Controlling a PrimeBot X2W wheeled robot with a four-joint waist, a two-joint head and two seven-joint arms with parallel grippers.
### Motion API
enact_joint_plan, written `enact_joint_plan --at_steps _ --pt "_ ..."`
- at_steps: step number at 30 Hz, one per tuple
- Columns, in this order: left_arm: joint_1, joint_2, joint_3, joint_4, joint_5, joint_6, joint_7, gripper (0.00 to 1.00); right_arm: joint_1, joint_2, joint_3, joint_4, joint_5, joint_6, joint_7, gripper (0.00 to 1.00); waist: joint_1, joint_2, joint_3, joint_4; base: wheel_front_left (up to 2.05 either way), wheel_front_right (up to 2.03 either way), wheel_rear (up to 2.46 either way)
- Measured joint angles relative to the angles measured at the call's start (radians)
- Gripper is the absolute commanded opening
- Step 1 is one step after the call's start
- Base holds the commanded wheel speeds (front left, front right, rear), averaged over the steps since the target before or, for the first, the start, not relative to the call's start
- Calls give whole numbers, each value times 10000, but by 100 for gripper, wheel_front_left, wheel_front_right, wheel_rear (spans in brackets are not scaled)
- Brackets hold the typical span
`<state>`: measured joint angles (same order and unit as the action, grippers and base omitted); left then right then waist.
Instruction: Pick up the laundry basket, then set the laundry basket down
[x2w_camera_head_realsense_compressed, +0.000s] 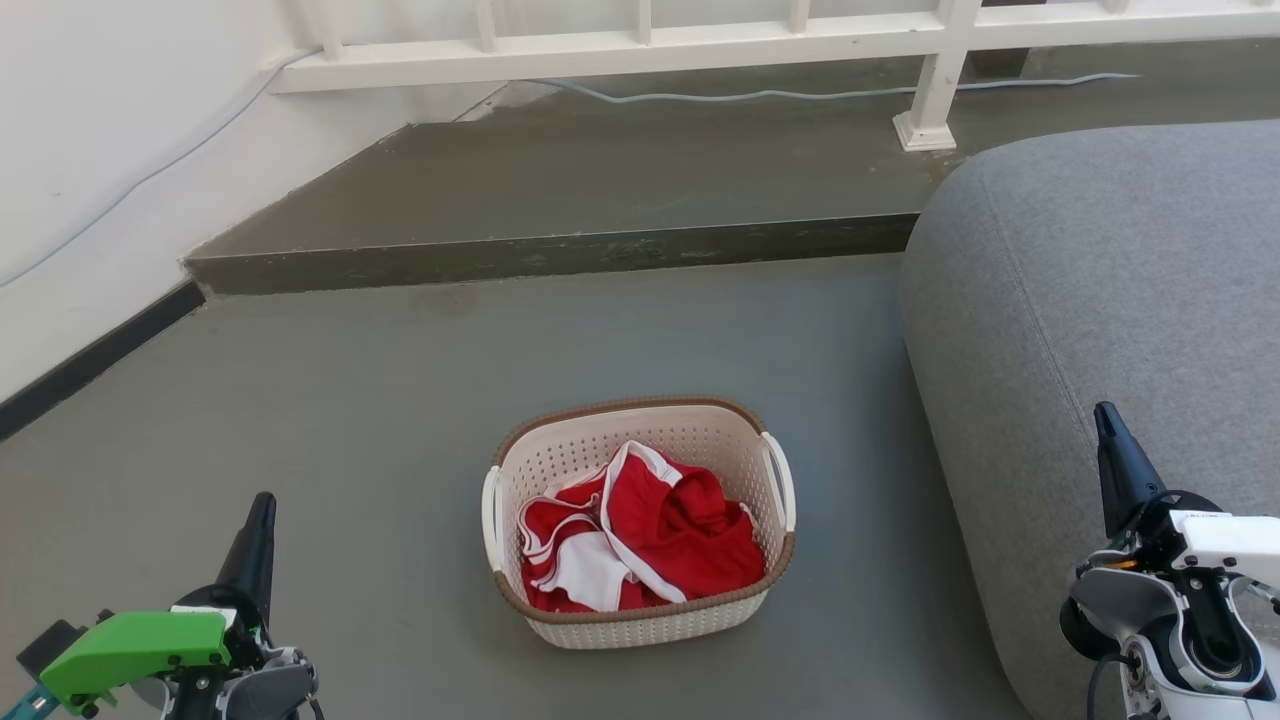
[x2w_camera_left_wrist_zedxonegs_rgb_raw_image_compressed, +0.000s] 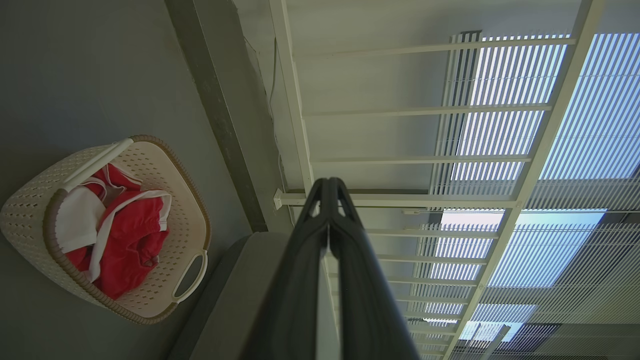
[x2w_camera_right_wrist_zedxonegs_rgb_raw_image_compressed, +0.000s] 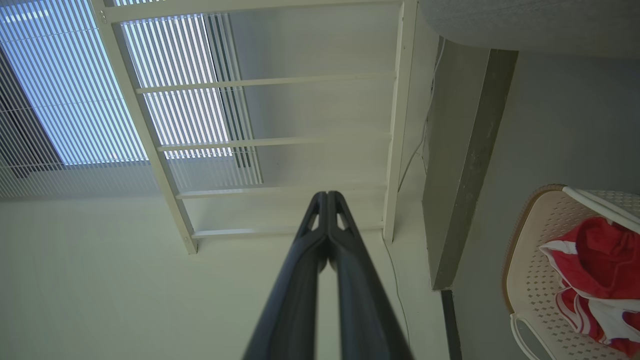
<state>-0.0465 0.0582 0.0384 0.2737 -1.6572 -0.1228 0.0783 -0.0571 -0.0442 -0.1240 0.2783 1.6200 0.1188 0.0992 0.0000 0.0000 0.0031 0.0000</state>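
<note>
The laundry basket (x2w_camera_head_realsense_compressed: 640, 440) sits on the grey floor (x2w_camera_head_realsense_compressed: 350, 400) with red-and-white clothes (x2w_camera_head_realsense_compressed: 660, 530) heaped inside, its two white handles turned sideways, one toward each arm. It lies ahead of and between the robot's hands (the left hand (x2w_camera_head_realsense_compressed: 255, 545) looks the nearer, the right hand (x2w_camera_head_realsense_compressed: 1115, 450) hanging beside a grey cushioned seat (x2w_camera_head_realsense_compressed: 1100, 280)). Both hands are empty, fingers pressed together, well apart from the basket; the pick-up has not begun

Left gripper (x2w_camera_left_wrist_zedxonegs_rgb_raw_image_compressed: 329, 184) well apart from laundry basket (x2w_camera_left_wrist_zedxonegs_rgb_raw_image_compressed: 22, 220).
Fingers (x2w_camera_left_wrist_zedxonegs_rgb_raw_image_compressed: 300, 280) pressed together, empty; basket stands on the floor (x2w_camera_left_wrist_zedxonegs_rgb_raw_image_compressed: 75, 65), holding red-and-white garments (x2w_camera_left_wrist_zedxonegs_rgb_raw_image_compressed: 131, 240).
</note>
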Motion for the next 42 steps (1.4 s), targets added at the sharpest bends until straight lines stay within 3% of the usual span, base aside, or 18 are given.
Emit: enact_joint_plan --at_steps 21,22,23,24,25,42 --pt "-1 -8 25 0 0 0 2 0 0 4 -2 0 -10 0 0 0 0 0 0 0 0 0 0" --pt "3 -13 19 17 0 2 2 100 3 8 0 17 -10 -4 0 100 0 0 0 0 0 0 0" --pt "44 -44 2 88 -13 6 0 0 49 33 4 84 -10 -21 -2 0 0 0 0 0 0 0 0" --pt "122 -96 -33 201 -17 10 0 0 132 92 8 201 -10 -52 -4 0 0 0 0 0 0 0 0" --pt "211 -155 -71 322 -17 10 -2 100 255 157 19 309 -10 -56 -4 100 0 0 0 0 0 0 0" --pt "356 -213 -159 297 31 12 -303 100 453 148 48 378 -407 -58 -332 100 0 0 -12 -8 0 0 0"
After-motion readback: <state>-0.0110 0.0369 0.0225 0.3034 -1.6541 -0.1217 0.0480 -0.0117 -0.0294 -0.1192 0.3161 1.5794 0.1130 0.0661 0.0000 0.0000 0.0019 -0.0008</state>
